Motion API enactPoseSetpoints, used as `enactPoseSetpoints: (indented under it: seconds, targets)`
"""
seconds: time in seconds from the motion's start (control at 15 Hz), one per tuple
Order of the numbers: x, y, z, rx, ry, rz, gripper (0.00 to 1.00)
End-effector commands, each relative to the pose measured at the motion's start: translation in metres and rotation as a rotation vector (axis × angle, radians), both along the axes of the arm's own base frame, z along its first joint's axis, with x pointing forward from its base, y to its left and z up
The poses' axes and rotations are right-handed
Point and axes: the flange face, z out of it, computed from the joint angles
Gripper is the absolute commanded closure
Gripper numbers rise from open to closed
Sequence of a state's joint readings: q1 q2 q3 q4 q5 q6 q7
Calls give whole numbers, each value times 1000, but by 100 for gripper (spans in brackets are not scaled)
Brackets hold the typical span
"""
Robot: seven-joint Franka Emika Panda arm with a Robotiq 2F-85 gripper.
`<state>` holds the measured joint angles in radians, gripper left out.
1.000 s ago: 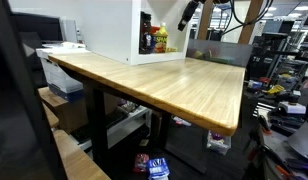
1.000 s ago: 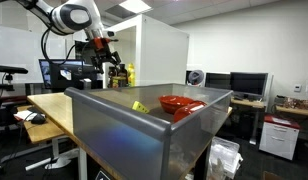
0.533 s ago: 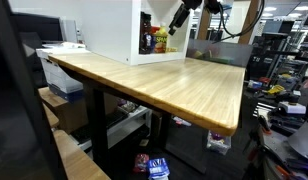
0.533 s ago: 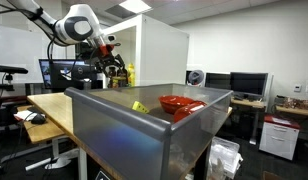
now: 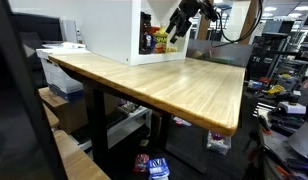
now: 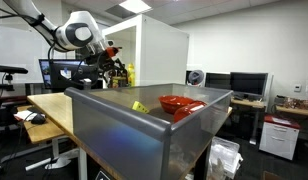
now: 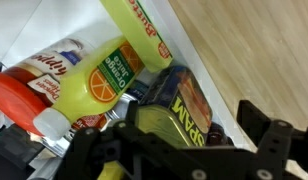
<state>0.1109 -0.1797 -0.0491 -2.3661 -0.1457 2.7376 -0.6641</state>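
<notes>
Now the robot arm has swung over and down since a second ago. In an exterior view its gripper (image 5: 177, 30) sat higher and further from the white cabinet (image 5: 104, 30); it now hangs just in front of the cabinet's open side, above the far end of the wooden table (image 5: 164, 85). In both exterior views the arm leans more steeply toward that opening than before. Nothing else in the room has shifted.

The gripper's two dark fingers (image 7: 272, 140) stand spread wide apart, holding nothing. In the wrist view a dark tin (image 7: 179, 105) with yellow "SPAM" lettering shows between them, close ahead. Whether either finger touches the tin cannot be told.

The cabinet holds a tight huddle of groceries. The tin stands at the front, nearest the table's bare wood. Just beside it lies a yellow bottle (image 7: 104, 80) with a green and orange label and a white cap, tilted in this view. A jar with a red lid (image 7: 19, 95) presses against the bottle. A yellow-green container (image 7: 139, 25) with red print runs behind the tin.

In an exterior view a grey bin (image 6: 124, 135) fills the foreground, well apart from the gripper. Inside it sit a red bowl (image 6: 180, 103) and a small yellow piece (image 6: 140, 106) beside it.
</notes>
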Motion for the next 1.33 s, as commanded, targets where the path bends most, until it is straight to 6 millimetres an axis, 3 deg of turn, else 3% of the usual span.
enactPoseSetpoints:
  seconds: [0.0,0.47,1.27]
  targets:
    - [0,-2,-2,-76,-40,106,0]
    - [0,0,0,-93,-147,134,0]
    - [37,10,-8,-166,-148,196,0]
